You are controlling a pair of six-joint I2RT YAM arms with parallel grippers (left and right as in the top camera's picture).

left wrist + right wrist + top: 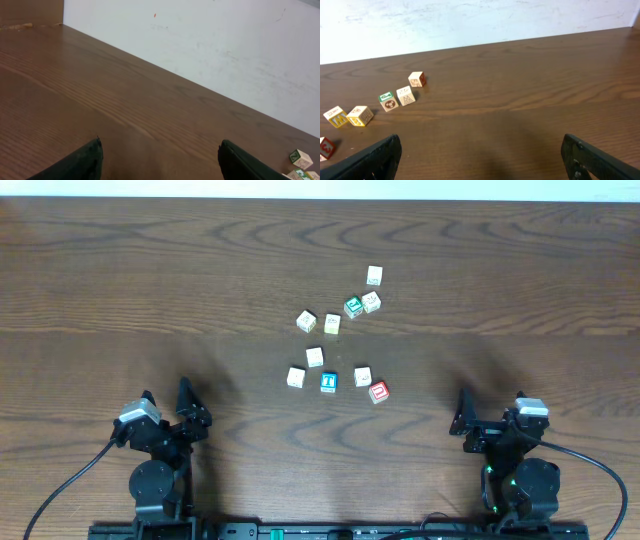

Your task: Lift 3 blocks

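Several small letter cubes lie scattered mid-table. The blue-faced block (pixel 328 382), the red-faced block (pixel 378 392) and a pale cream block with a faint reddish mark (pixel 362 376) sit close together at the near side of the cluster. The red block (pixel 324 147) also shows at the left edge of the right wrist view. My left gripper (pixel 167 392) (pixel 160 155) rests open at the front left, over bare wood. My right gripper (pixel 492 402) (pixel 480 150) rests open at the front right, well to the right of the cubes. Neither holds anything.
A green-faced cube (pixel 352 307) (pixel 387 101) and other pale cream cubes (pixel 306 321) (pixel 374 275) lie farther back. Two more cream cubes (pixel 315 357) (pixel 296 377) sit left of the blue one. A white wall (pixel 470 20) runs behind the table's far edge.
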